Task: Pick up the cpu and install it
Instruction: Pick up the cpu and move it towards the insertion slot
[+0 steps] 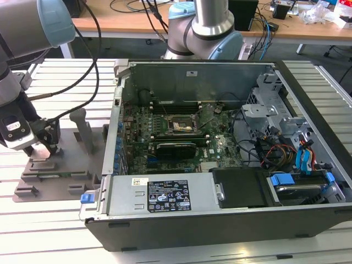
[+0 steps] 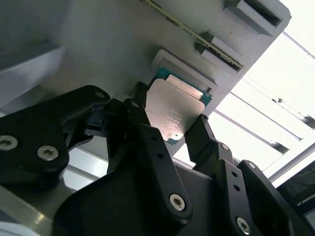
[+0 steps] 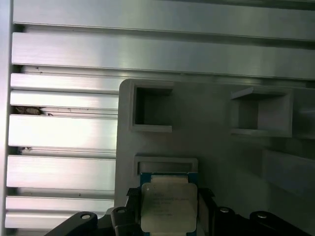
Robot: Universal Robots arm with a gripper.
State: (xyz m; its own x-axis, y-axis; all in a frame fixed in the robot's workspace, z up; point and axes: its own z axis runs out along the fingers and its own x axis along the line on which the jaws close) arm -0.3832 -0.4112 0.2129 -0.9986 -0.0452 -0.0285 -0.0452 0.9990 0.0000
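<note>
Gripper (image 2: 170, 118) pinches the cpu (image 3: 167, 204) by two opposite edges at the grey holder (image 1: 55, 170), at the exterior view's left. Likely light, stiff, fragile underneath: edges look safest.

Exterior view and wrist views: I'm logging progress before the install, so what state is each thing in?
Small square silver cpu: held at two opposite edges.
Black gripper: shut on that chip.
Grey plastic holder block: flat on the slatted aluminium table.
Black computer case: side open.
Metal-framed motherboard socket: dark centre bare.
</note>
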